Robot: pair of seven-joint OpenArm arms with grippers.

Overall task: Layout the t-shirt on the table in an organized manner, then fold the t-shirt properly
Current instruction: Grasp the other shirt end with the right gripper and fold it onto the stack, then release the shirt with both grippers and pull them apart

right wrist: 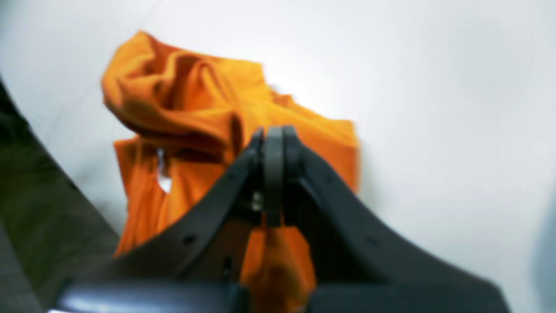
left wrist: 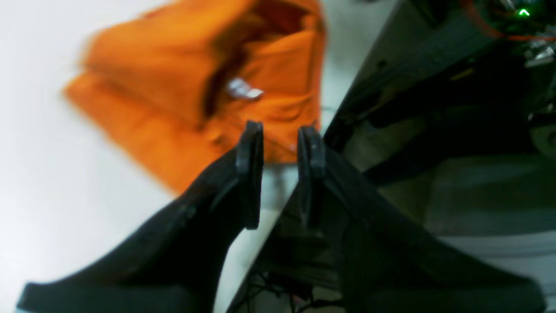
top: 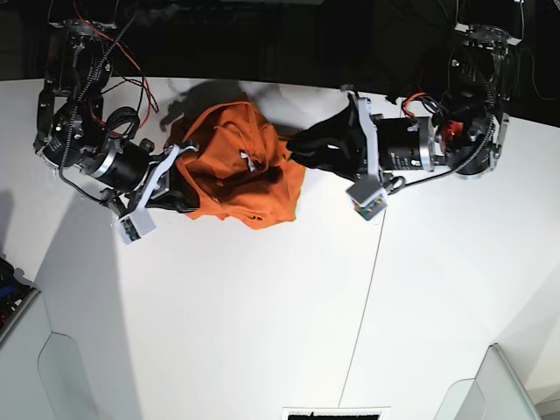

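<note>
The right gripper (right wrist: 273, 134), jaws pressed together, held nothing, the orange t-shirt (top: 236, 171) lying on the table behind its fingers in the right wrist view. The left gripper (left wrist: 280, 134) stood partly open at the garment's other edge, with a clear gap between its fingers (left wrist: 249, 161) and no cloth visibly caught in it; the view was blurred, so contact with the hem could not be told. The t-shirt lay crumpled in a heap near the far edge of the white table (top: 262, 315), between the two arms, its small grey neck label (left wrist: 243, 90) showing amid the folds. The work appeared to stand at the very start of the layout step: the garment was bunched, nothing spread, no fold begun. The next move would likely call for both grippers to secure a hold on the fabric, then for both arms to lift and draw apart so the shirt could open flat on the bare tabletop nearer the middle.
</note>
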